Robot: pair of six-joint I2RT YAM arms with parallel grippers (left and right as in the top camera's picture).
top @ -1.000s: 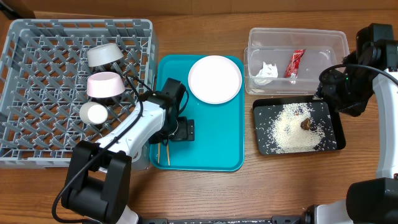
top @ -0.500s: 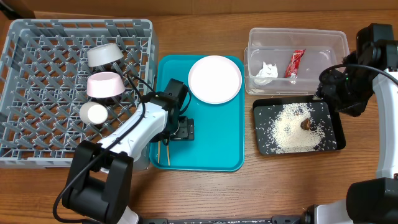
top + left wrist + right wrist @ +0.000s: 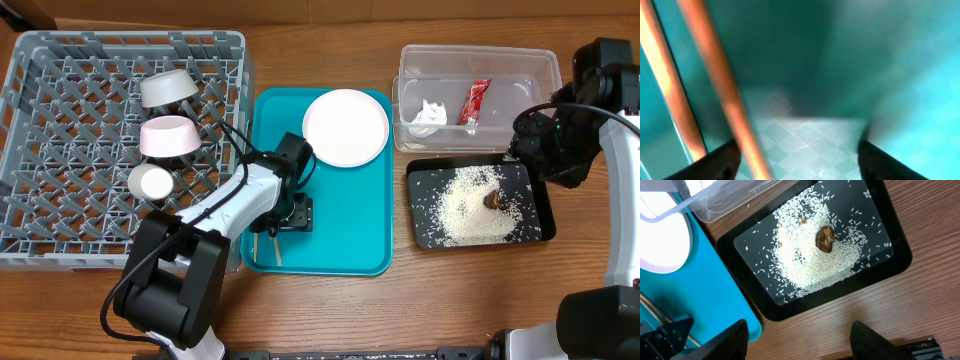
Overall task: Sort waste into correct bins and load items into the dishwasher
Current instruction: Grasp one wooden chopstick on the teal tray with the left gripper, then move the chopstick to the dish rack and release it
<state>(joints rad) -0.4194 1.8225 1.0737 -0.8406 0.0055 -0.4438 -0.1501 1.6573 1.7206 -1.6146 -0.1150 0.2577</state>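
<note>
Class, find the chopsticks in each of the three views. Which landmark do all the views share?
Overhead: the chopsticks lie at the lower left of the teal tray.
Left wrist: chopsticks show as two blurred orange bars on the left, close up.
Right wrist: chopsticks are thin lines in the bottom left corner.
Shared landmark: the teal tray under them.

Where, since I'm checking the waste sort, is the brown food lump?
Overhead, the brown food lump sits on the rice in the black tray, right side, beside the clear tub.
</note>
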